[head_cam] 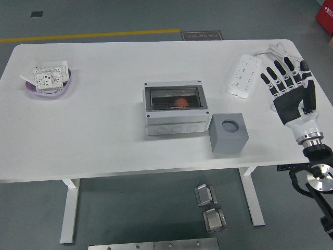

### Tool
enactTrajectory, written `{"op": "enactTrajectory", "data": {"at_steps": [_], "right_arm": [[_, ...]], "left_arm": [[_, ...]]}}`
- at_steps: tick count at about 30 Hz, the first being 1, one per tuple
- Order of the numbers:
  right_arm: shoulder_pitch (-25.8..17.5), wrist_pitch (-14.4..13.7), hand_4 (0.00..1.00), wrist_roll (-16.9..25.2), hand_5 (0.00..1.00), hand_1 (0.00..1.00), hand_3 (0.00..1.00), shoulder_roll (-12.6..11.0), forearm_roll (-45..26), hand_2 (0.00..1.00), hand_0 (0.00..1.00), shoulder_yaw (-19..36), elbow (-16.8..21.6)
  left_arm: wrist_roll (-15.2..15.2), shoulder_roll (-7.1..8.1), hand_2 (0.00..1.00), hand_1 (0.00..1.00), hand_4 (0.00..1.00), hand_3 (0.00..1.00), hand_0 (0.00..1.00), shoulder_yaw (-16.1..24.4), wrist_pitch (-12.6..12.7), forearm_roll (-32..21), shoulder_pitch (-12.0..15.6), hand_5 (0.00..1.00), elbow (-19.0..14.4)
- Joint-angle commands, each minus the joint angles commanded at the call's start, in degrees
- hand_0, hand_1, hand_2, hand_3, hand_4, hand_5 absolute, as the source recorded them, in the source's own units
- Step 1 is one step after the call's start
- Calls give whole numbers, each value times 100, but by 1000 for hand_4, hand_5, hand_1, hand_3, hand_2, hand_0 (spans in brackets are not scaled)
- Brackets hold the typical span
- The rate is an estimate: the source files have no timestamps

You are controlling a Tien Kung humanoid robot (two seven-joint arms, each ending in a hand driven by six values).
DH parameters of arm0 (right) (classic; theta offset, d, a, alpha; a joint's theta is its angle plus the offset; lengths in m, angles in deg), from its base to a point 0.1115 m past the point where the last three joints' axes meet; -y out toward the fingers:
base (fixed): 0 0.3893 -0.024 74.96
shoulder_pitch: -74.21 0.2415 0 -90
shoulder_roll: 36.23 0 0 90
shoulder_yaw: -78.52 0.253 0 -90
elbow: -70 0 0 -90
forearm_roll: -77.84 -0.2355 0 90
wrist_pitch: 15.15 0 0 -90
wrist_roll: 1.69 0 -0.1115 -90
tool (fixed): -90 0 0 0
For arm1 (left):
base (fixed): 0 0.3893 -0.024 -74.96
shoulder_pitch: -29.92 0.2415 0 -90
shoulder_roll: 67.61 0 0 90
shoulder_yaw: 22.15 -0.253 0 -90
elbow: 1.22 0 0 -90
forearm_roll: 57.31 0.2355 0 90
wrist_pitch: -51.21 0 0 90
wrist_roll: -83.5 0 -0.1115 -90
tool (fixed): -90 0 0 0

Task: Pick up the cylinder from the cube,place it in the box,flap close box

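Right hand: fingers spread, empty, above table right edge. Box: flap shut, orange cylinder inside. Cube: hole vacant.

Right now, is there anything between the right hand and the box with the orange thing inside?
Only the grey cube lies partly on that line; the right hand hovers open near the power strip, away from the box.

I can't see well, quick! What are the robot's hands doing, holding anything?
Left hand: not in the picture.
Right hand: open, fingers spread, holding nothing, over the table's right edge.
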Motion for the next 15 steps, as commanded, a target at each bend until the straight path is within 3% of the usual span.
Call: {"op": "enactTrajectory", "data": {"at_steps": [15], "right_arm": [[8, -82, 793, -27, 546, 691, 734, -9, 31, 727, 753, -29, -52]], "left_arm": [[9, -25, 614, 652, 673, 625, 630, 14, -3, 40, -64, 263, -13]]}}
